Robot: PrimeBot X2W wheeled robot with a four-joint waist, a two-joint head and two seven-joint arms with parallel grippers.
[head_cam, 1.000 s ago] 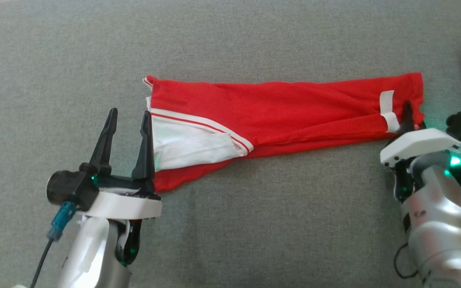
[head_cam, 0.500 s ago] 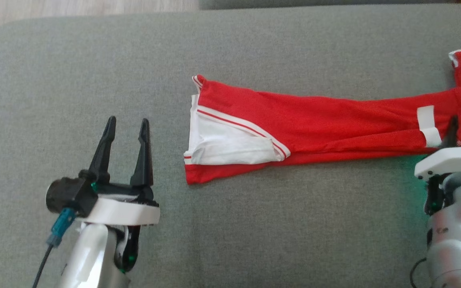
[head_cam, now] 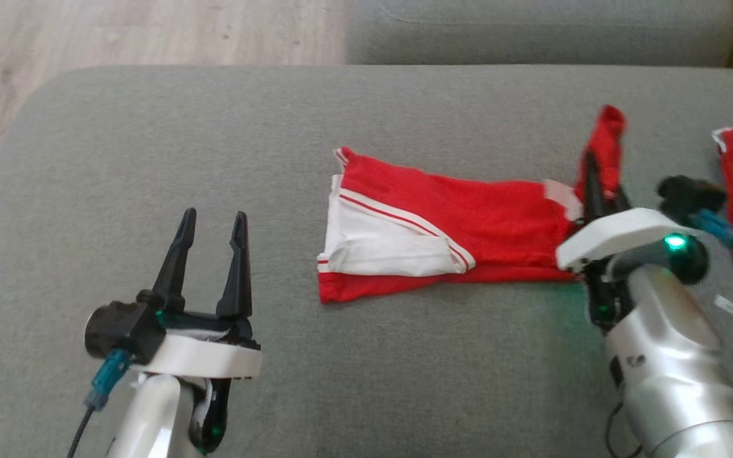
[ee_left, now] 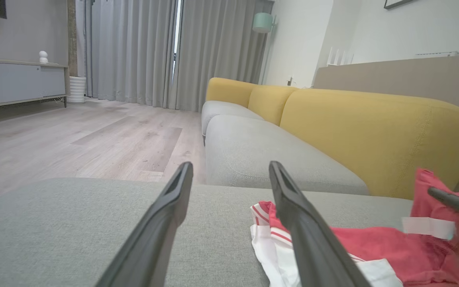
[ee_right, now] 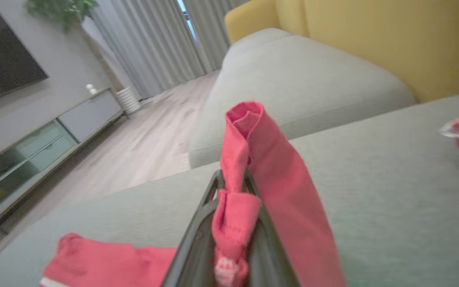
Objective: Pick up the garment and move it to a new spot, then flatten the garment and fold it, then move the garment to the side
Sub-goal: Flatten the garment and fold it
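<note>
The garment [head_cam: 455,219] lies mid grey cushion [head_cam: 214,127], its right end held up by the right gripper [head_cam: 590,166], fingers pinched shut on it; the left gripper [head_cam: 214,216] hangs wide open, empty, toward the cushion's left edge. That small pinch could slip, dropping the fold crooked

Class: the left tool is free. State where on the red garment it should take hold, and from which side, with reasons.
Probably the red garment at the near corner of its striped end, approached from the left along the cushion. That edge lies flat and exposed, facing the open left tool; the right tool pinches the opposite end.
</note>
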